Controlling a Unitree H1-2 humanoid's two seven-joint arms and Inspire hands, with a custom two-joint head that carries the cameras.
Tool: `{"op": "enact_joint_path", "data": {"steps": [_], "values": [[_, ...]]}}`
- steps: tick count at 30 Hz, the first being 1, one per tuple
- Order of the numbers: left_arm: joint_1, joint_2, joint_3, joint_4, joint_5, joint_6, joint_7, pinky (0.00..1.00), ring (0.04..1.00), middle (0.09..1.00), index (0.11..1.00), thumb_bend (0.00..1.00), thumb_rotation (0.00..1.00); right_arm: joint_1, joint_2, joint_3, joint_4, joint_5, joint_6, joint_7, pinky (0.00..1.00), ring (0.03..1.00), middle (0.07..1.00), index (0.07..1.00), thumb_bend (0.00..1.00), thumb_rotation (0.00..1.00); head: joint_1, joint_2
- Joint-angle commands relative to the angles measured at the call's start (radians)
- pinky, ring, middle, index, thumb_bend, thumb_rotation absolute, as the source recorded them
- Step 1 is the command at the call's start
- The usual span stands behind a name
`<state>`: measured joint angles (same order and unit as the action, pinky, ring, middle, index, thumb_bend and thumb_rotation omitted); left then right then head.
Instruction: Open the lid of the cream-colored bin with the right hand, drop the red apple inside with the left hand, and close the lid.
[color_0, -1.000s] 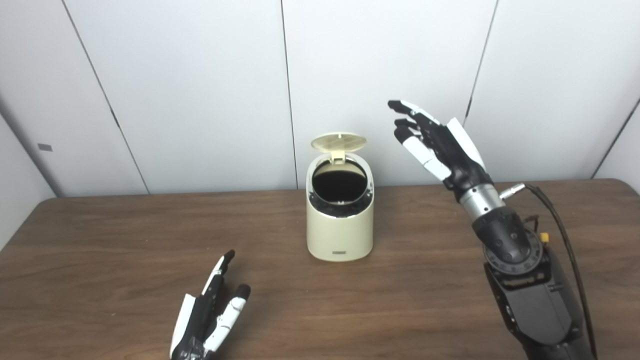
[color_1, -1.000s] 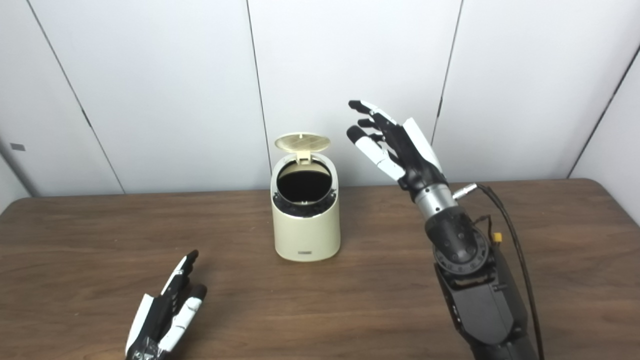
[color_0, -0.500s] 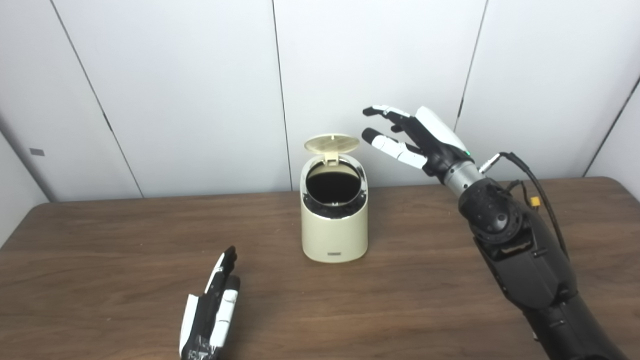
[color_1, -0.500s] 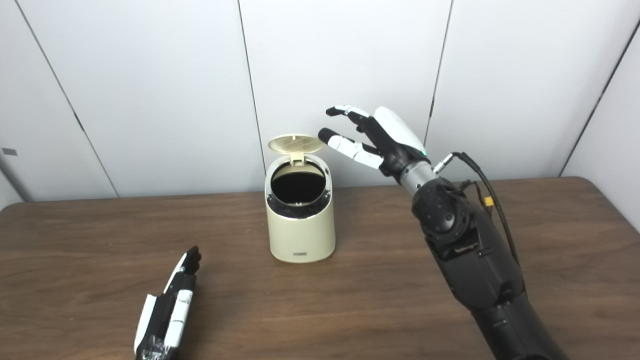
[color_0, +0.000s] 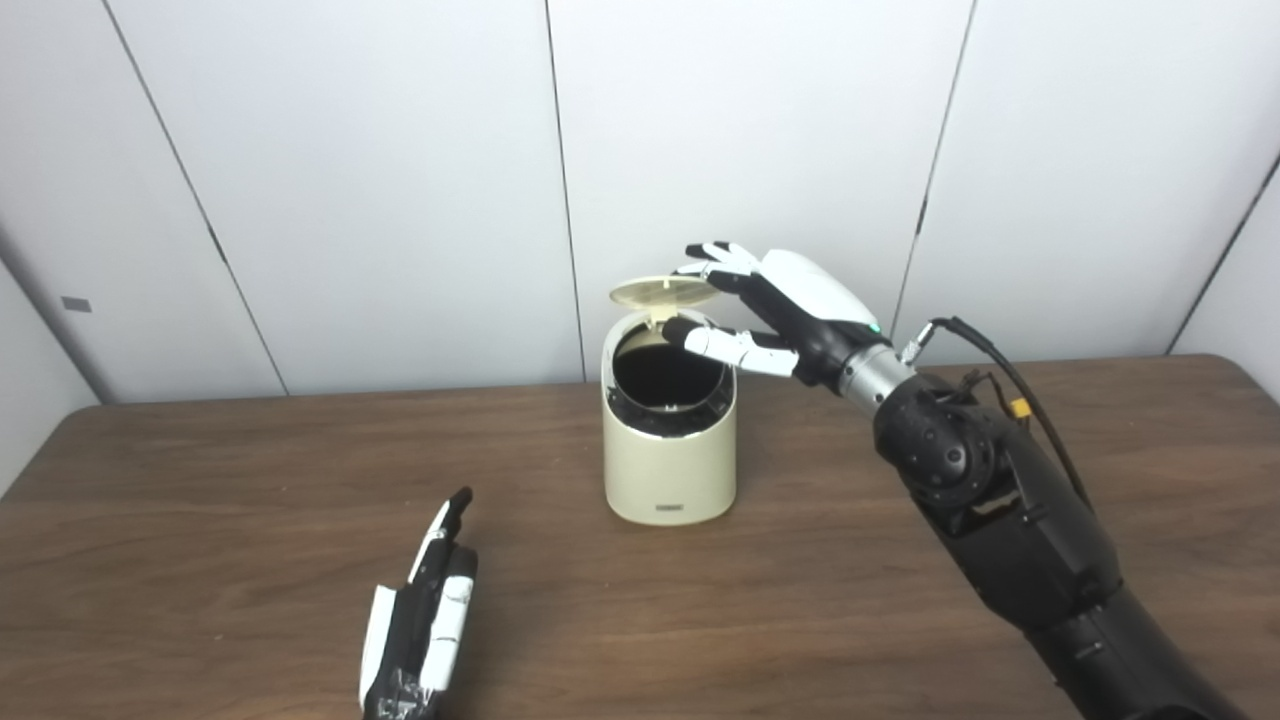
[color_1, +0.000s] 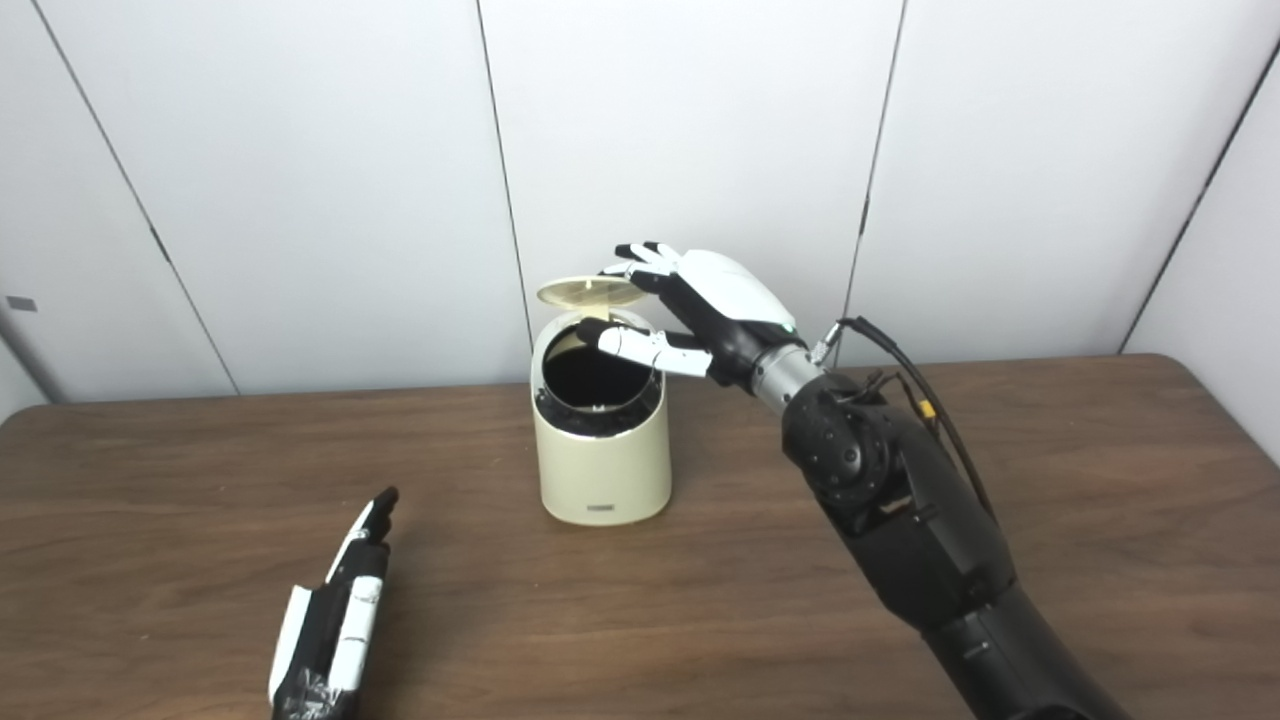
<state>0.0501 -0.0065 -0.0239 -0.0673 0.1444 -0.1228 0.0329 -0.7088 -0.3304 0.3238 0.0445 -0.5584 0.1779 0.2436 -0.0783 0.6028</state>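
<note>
Right hand (color_0: 775, 310) is at the bin (color_0: 668, 430), fingers spread and holding nothing — fingertips (color_0: 700, 272) on or just over the far edge of the raised lid (color_0: 663, 291), thumb across the opening, its tip near the hinge. Contact can't be confirmed from these views. Lid stands open, hinged at the back; interior is dark and no apple shows in it or anywhere on the surface (color_0: 200, 520). So I can't say where the red apple is; probably already inside, which would make this the closing step.

To close well: push down on the lid's top face near its free edge, follow the hinge arc forward, keep the thumb out of the opening so it doesn't get trapped. The bin looks light and narrow-based — a sideways shove could slide or tip it, so press straight down until the lid seats.

Left hand (color_0: 420, 625) hovers near the front edge, fingers straight and close together, empty.

Count: one bin, one lid, two hands, zero apples visible.
</note>
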Motion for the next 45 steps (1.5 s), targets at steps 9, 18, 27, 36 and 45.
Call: {"op": "enact_joint_path", "data": {"steps": [9,18,27,36,45], "values": [[0.043,-0.016,-0.02,0.032,0.005,0.03,0.004,1.0,1.0,0.995,0.979,0.6,0.99,0.006,-0.042,0.009,-0.112,-0.088,-0.044,0.029,0.95,1.0,0.961,0.831,0.53,1.0,-0.002,0.007],[0.038,-0.018,-0.023,0.035,0.012,0.034,0.008,0.99,0.998,0.987,0.973,0.58,0.98,0.062,-0.077,-0.004,-0.193,-0.137,-0.016,0.099,1.0,1.0,0.949,0.836,0.49,0.99,0.001,0.009],[0.042,-0.021,-0.027,0.031,0.024,0.036,0.013,0.99,1.0,0.997,0.974,0.57,0.97,0.085,-0.077,0.037,-0.189,-0.212,-0.057,0.121,1.0,1.0,0.977,0.83,0.51,0.95,0.009,0.019],[0.042,-0.025,-0.03,0.018,0.046,0.058,0.022,1.0,1.0,1.0,0.97,0.58,0.96,0.089,-0.074,0.085,-0.172,-0.269,-0.094,0.153,1.0,1.0,0.992,0.835,0.55,0.96,0.014,0.023],[0.038,-0.024,-0.034,0.022,0.047,0.055,0.019,1.0,1.0,0.999,0.974,0.59,0.95,0.099,-0.076,0.111,-0.183,-0.334,-0.135,0.159,1.0,1.0,1.0,0.84,0.59,1.0,0.018,0.028]]}}
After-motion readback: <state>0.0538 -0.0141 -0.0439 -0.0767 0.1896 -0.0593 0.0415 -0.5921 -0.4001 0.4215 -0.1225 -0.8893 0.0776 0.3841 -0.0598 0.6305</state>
